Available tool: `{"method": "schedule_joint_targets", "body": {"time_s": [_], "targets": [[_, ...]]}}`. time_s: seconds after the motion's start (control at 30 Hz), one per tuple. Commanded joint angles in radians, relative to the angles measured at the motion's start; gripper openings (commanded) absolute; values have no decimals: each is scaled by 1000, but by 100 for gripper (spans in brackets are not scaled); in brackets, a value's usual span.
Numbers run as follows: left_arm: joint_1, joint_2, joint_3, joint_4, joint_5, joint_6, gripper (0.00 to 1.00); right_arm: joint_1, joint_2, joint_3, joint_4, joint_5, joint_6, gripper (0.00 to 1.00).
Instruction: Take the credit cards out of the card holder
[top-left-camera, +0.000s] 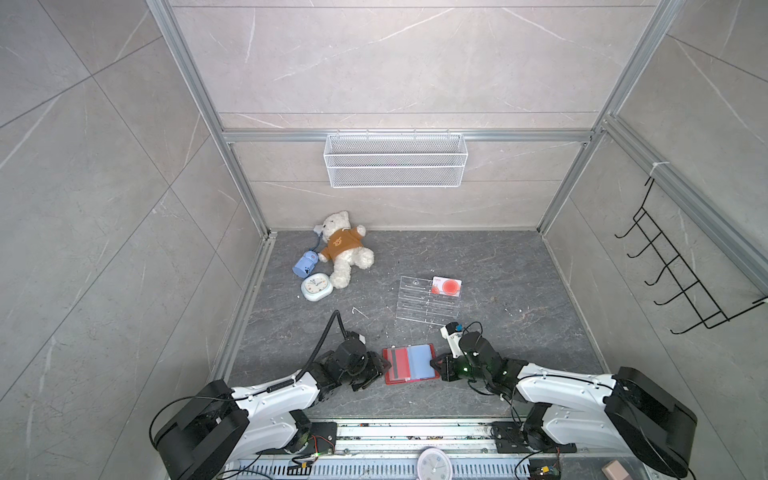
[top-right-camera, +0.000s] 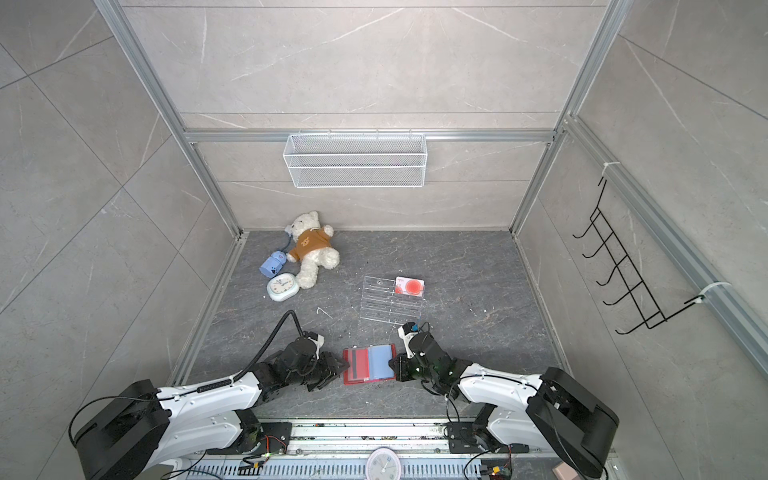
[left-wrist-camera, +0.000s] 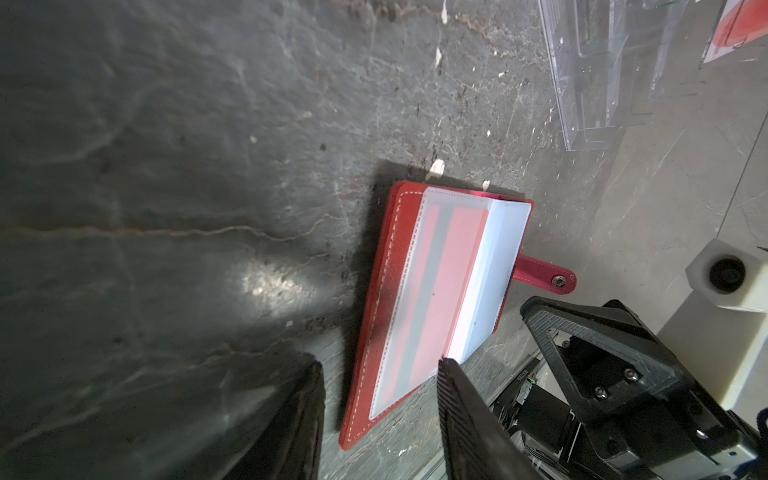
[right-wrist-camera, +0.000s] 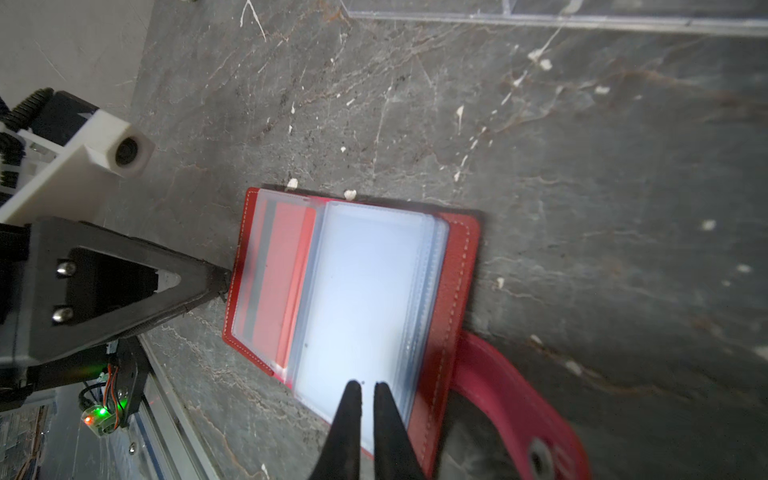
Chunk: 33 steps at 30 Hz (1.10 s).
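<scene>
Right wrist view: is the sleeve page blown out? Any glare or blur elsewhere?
Right wrist view: the sleeve page of the card holder is washed to near white, and the snap tab close to the lens is blurred. Left wrist view: a bright glare patch on the table. Both top views: even light, sharp, frame posts splayed by the wide lens.
</scene>
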Motion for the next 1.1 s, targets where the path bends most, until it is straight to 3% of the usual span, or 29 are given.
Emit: {"method": "schedule_joint_targets", "body": {"time_s": [0.0,0.47,0.9,1.07], "targets": [[-3,8,-3,62,19,-12,45,-1,38,-12,69,8,24,11],[-2,10,-7,185,44,53,34,-1,103,-71,155,11,72,10],[-5,-26,17,-55,-24,51,37,-1,101,-54,114,18,61,10],[-4,6,-5,-5,-21,37,37,-1,106,-51,114,12,59,10]]}}
